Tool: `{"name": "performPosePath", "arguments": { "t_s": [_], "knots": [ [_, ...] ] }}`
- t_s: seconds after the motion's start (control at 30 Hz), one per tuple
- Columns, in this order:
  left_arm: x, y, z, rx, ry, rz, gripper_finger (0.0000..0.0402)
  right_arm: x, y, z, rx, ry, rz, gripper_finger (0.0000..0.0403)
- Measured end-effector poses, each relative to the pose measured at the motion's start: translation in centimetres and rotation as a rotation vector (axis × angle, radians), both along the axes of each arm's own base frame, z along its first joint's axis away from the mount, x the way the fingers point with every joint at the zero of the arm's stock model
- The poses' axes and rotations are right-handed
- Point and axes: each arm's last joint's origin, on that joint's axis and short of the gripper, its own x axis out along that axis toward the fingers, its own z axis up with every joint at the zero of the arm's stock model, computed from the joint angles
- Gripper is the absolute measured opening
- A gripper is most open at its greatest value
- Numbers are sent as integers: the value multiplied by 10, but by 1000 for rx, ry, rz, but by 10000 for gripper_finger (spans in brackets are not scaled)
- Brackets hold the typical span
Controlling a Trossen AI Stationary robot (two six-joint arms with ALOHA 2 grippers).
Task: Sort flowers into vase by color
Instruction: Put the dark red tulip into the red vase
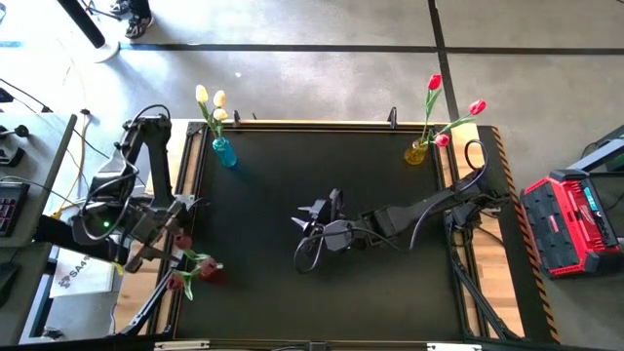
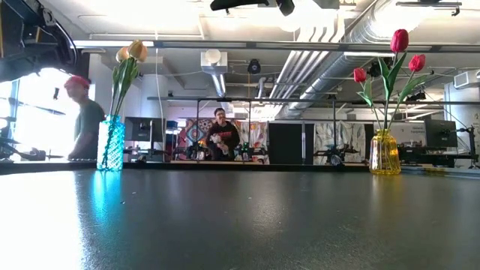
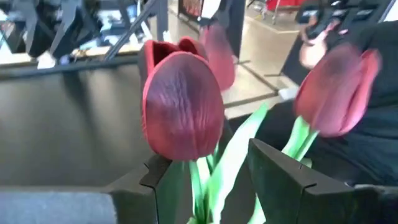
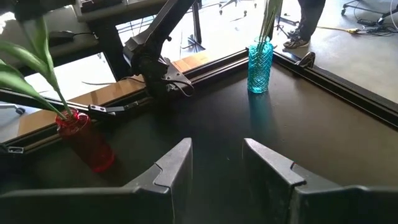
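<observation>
- Black matting covers the table, with an open workshop behind it where two people stand well beyond the far edge.
- At the far-left corner stands a blue vase with cream-yellow tulips; at the far-right corner a yellow vase holds red tulips.
- Against the left edge, toward the near corner, a red vase carries the dark maroon tulips.
- Left gripper sits right at that red vase, by far the nearer arm. Its wrist view shows the two fingers spread, with green stems and a leaf rising through the gap and a maroon head just above. I cannot tell whether either finger touches a stem, but nothing looks clamped.
- Stems run roughly upright, their long axis leaning a little; heads point up and away from the vase mouth.
- Right gripper hangs over the middle of the table, jaws apart and empty, well away from every vase.
- My judgement: the maroon flowers are already set in their vase, so the left arm's next move should be straight out along the stems, or it may drag a leaf and tip the vase.
</observation>
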Motion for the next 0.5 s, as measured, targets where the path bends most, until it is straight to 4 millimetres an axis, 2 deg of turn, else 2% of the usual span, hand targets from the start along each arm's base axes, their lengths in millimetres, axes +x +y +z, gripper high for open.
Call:
{"name": "performPosePath", "arguments": {
  "t_s": [0.3, 0.5],
  "knots": [
    [0, 3, -12, -7, 57, 46, 168, 1, -3, 0, 16, 0, 6, 129],
    [-1, 7, -7, 9, 79, 29, 186, 2, -7, 0, 20, 2, 5, 129]
  ]
}}
